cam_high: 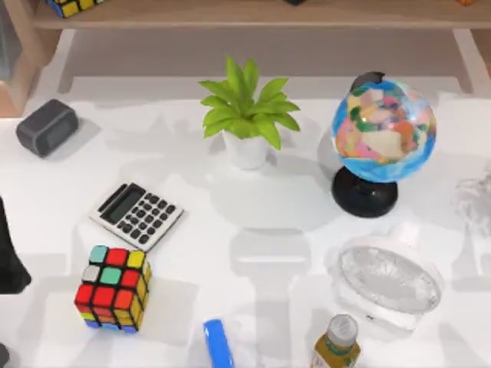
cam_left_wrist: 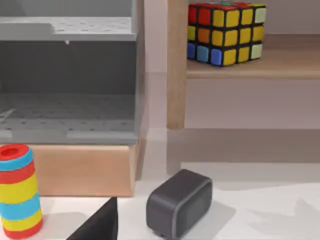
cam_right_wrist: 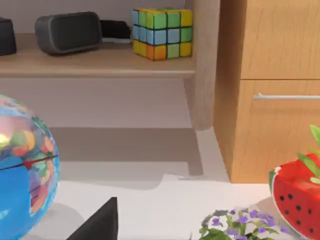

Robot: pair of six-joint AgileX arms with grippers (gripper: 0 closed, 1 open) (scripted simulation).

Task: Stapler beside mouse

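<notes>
The stapler [cam_high: 219, 344] lies flat on the table [cam_high: 291, 222], just beside the puzzle cube [cam_high: 113, 288], free to grab. We see no mouse. Our left arm [cam_high: 9, 257] sits parked beyond the cube; gripper state: cannot tell.

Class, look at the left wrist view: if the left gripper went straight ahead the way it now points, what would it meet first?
Probably the dark grey speaker on the table just ahead; behind it stands the wooden shelf post. Depth is hard to judge.
</notes>
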